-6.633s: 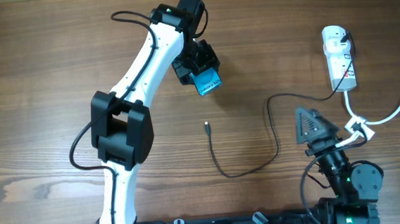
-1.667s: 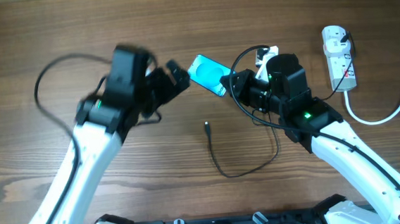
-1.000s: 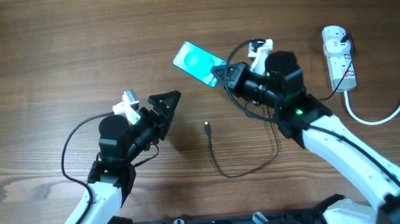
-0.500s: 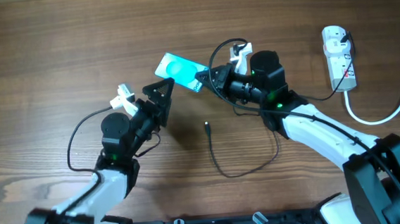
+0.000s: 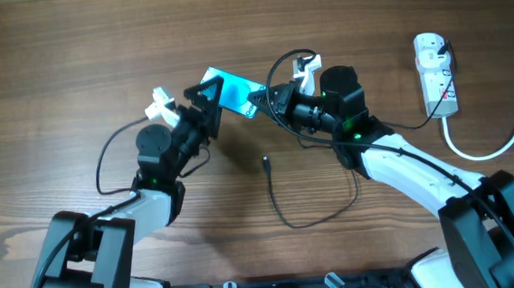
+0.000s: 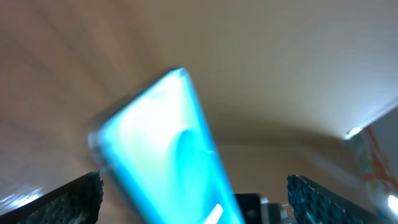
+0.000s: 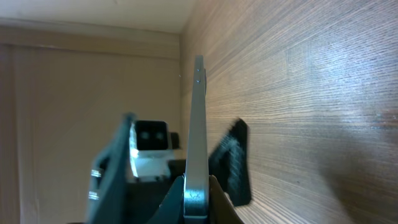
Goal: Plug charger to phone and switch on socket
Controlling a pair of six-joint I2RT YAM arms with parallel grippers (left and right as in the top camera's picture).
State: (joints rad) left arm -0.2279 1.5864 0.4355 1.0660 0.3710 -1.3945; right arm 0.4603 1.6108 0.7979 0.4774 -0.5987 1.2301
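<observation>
1. Overhead view: the phone (image 5: pixel 233 87) looks lifted off the table (image 5: pixel 70 66), with one end pinched in the right gripper (image 5: pixel 261 100); the right wrist view shows it edge-on in that nip
2. The left gripper (image 5: pixel 207 102) has its jaws spread wide around the phone's other end, not clamped
3. Risk: if the right lets go before the left closes, the phone drops
4. Risk: a skewed squeeze from the left could twist the phone in such a thin end grip
5. The charger (image 5: pixel 317 217) lies loose, its plug tip (image 5: pixel 266 162) near but apart from the phone; a swinging arm could drag it. The socket (image 5: pixel 435 75) sits well apart
</observation>
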